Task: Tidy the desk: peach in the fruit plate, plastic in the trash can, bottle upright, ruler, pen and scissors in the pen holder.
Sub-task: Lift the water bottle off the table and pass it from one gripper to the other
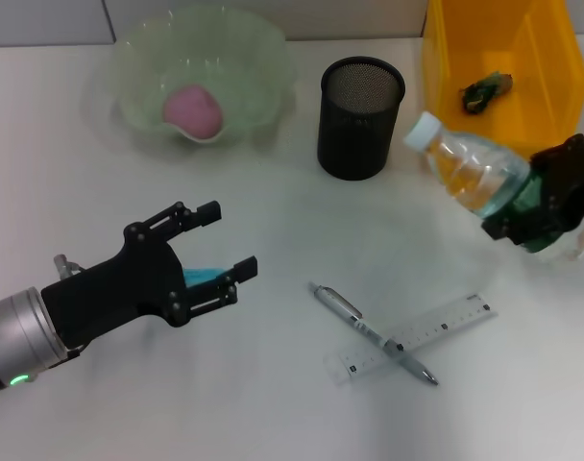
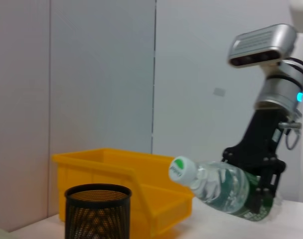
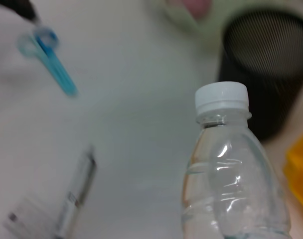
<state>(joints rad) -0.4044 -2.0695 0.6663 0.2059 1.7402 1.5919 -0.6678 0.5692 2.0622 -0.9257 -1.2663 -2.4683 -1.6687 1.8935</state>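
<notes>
Left gripper (image 1: 215, 252), fingers spread, hovers over what seem the scissors (image 3: 51, 60); peach (image 1: 193, 109) and plastic (image 1: 487, 90) are placed, right gripper (image 1: 547, 202) pinches the tilted bottle (image 1: 470, 171), pen (image 1: 374, 334) and ruler (image 1: 422, 333) remain.

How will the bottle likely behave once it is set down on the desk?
The bottle, tilted in the right end effector, looks partly filled, so probably light and easy to tip. Its round body would likely roll if it fell. The thin clear plastic may flex under the grip.
</notes>
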